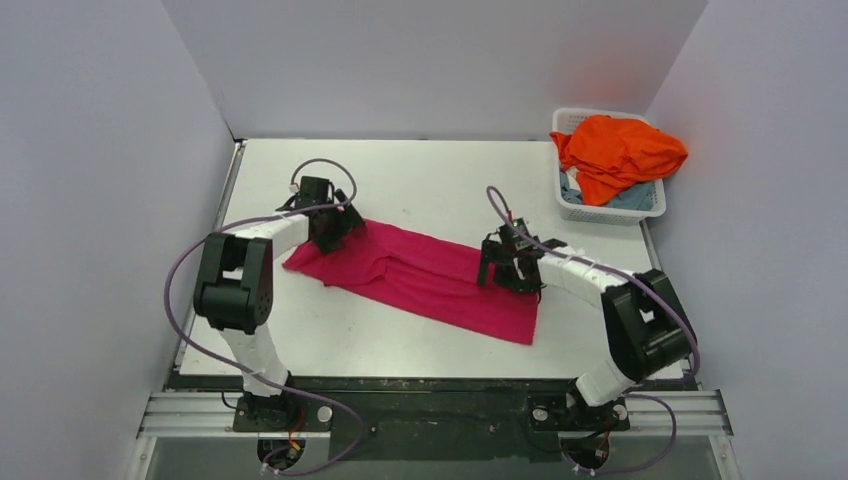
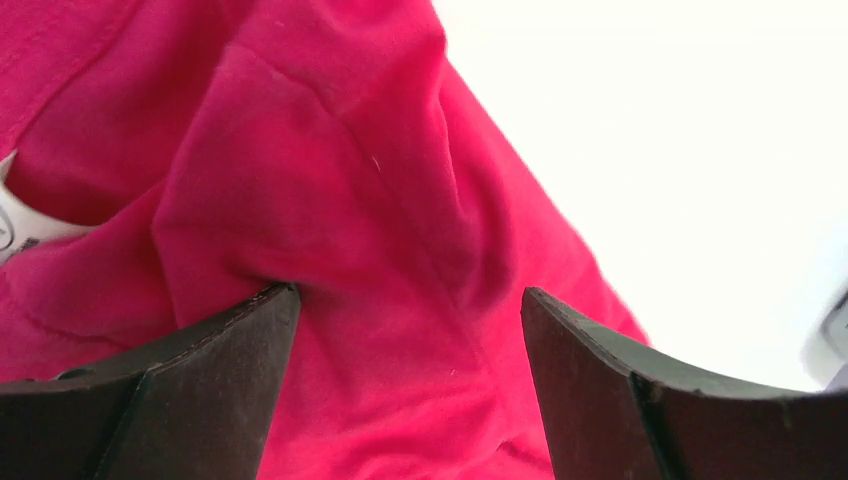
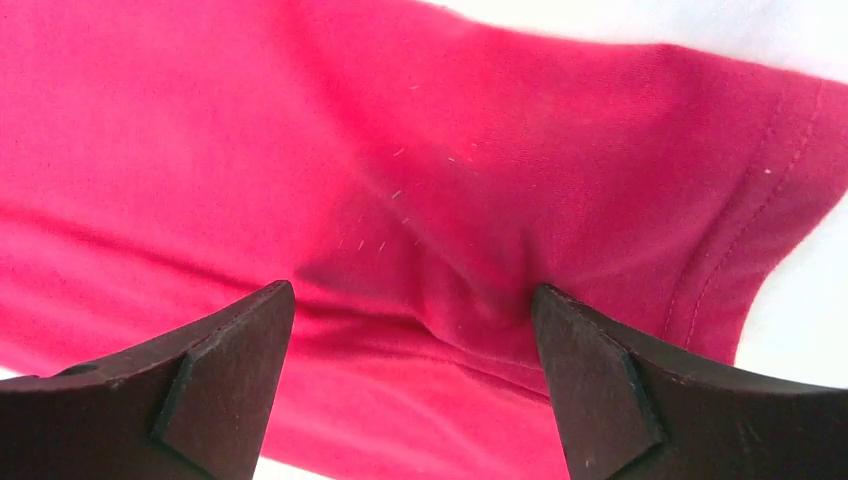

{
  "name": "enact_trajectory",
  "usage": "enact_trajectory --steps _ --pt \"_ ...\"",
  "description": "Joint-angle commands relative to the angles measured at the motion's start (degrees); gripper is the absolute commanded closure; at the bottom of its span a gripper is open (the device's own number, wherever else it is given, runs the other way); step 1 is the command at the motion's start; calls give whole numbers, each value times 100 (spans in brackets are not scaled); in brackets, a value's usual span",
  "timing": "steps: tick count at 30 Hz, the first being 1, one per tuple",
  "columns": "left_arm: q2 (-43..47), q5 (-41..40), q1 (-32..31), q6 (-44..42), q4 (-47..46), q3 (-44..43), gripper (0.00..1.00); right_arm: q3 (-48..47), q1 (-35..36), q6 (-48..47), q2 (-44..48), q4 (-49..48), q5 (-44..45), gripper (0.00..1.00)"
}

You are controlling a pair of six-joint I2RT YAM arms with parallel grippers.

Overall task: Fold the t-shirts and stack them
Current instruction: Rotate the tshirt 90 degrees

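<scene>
Top external: left tool (image 1: 333, 228) and right tool (image 1: 502, 268), both spread wide on the magenta-pink t-shirt (image 1: 425, 275), should pinch together, evenly

"What's lying on the bench (image 1: 430, 175)?"

"A magenta-pink t-shirt (image 1: 430, 282), laid out in a long slanting strip. One end sits under the left gripper (image 1: 328, 233). The other runs beneath the right gripper (image 1: 505, 270) and a little past it, toward the bench's near edge."

"Flat?"

"Mostly. The cloth puckers right under each gripper."

"Anything else?"

"A white lattice basket (image 1: 640, 213), well beyond the right gripper and off to its right, in the bench's far corner, apart from the shirt."
</scene>
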State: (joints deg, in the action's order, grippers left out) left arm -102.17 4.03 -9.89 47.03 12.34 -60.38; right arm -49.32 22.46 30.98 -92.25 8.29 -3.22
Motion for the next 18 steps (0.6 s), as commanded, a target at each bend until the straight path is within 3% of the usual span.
enact_trajectory --steps 1,7,10,13,15,18 --pt "-1255 145 -77 -221 -156 -1365 7 1098 1090 541 630 273 0 16" --pt "-3258 357 -882 -498 801 -4549 7 1462 2908 1139 1066 184 270 16" --pt "-4336 275 -1179 -611 1547 -5994 7 1192 3396 1239 877 -20 246 16" --pt "-5210 696 -1342 -500 2059 -7808 7 840 3716 1125 516 -244 16 16" --pt "-5666 913 -1361 -403 2226 -8511 7 602 3819 990 242 -325 -62 16" --pt "-5689 988 -1323 -368 1841 -8488 7 352 3847 809 -99 -531 -223 16"
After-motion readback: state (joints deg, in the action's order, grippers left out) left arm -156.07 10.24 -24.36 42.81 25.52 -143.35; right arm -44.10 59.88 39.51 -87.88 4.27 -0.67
